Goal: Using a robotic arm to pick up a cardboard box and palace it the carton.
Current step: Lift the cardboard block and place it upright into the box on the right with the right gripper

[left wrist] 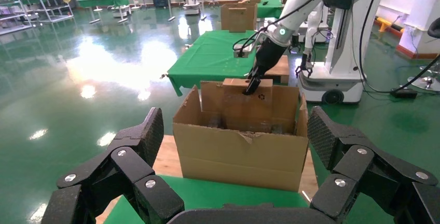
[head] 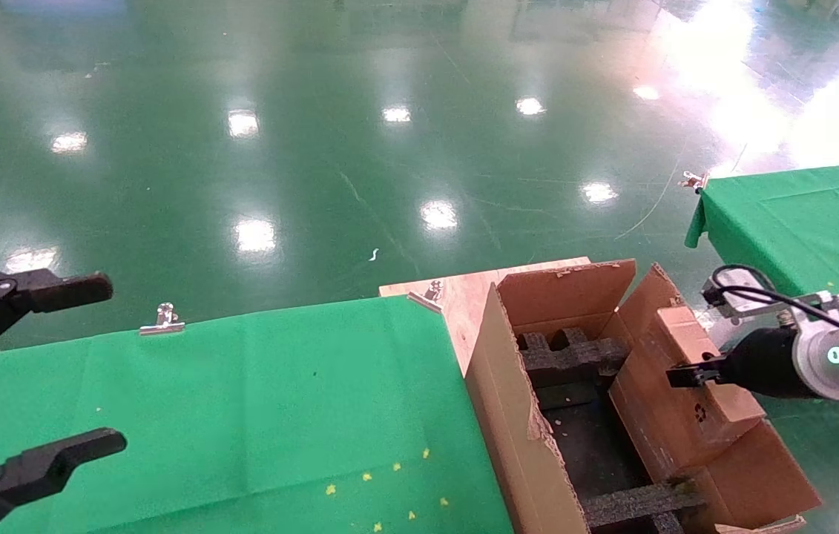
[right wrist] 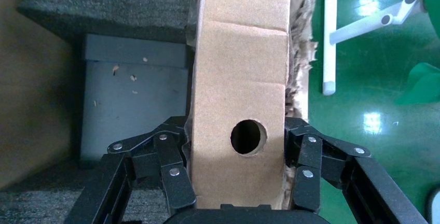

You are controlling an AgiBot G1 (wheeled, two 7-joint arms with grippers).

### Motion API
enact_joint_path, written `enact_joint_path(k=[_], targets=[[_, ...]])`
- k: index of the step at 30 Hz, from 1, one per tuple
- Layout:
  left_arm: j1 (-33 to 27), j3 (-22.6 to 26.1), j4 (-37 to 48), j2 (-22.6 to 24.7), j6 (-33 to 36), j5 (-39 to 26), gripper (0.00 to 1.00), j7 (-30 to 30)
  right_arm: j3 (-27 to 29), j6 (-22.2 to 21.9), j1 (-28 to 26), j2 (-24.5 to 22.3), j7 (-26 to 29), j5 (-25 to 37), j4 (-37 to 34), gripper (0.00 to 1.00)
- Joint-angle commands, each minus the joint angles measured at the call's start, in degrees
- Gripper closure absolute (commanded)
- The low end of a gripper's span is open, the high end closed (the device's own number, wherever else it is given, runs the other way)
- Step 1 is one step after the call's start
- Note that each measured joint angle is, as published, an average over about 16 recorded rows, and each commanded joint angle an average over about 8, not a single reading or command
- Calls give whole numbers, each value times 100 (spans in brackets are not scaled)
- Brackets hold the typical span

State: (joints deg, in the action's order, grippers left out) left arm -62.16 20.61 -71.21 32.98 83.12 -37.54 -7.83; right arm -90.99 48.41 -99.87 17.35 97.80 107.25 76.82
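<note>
The right claw (right wrist: 237, 182) grips the cardboard box (right wrist: 241, 84) over the carton (head: 519, 415); the left claw (head: 26, 386) hangs wide

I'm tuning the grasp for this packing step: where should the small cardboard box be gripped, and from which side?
Grip the cardboard box across its two broad faces, near the end with the round hole, coming at the narrow long face. The box is flat and thin, so those faces fit between the fingers. The right gripper holds it this way now, over the carton.
</note>
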Motion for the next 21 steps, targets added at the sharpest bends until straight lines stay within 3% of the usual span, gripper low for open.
enact_joint_path(k=[1, 11, 21], targets=[[0, 0, 0, 0, 0, 0, 0, 0, -31, -51, 59, 41, 81, 57, -6, 100], [0, 0, 0, 0, 0, 0, 0, 0, -210, -372, 455, 385, 407, 262, -230, 100], [0, 0, 0, 0, 0, 0, 0, 0, -343, -699, 820, 895, 417, 300, -930, 100]])
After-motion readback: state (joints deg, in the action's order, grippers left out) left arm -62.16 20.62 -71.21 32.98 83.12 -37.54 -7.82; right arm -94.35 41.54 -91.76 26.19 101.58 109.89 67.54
